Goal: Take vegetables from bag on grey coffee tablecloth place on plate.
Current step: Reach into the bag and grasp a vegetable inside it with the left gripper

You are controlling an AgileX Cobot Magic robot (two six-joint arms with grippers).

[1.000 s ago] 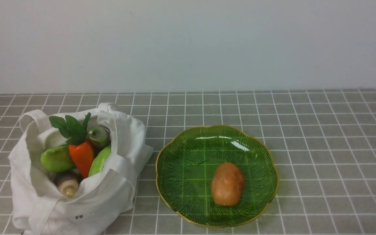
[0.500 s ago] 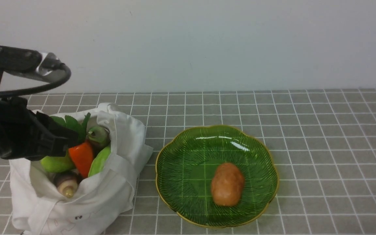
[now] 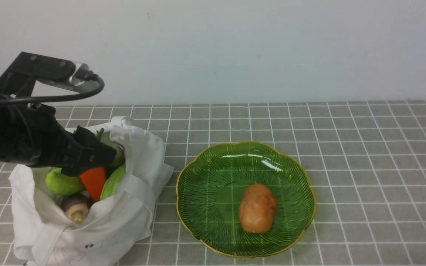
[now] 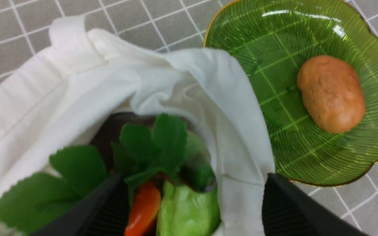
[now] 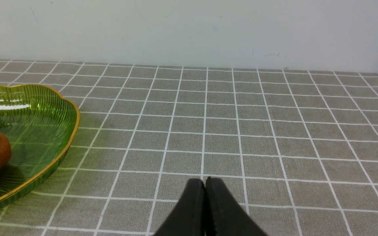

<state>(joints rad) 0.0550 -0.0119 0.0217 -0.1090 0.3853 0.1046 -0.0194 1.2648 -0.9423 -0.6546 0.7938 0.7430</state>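
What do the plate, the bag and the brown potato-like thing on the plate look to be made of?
Plate: probably glass, glossy; the cloth's grid shows through it.
Bag: soft woven cloth, matte, likely cotton; it creases and folds.
Potato-like thing: perhaps painted foam or plastic, slightly shiny with shallow dents; the look alone doesn't settle it.
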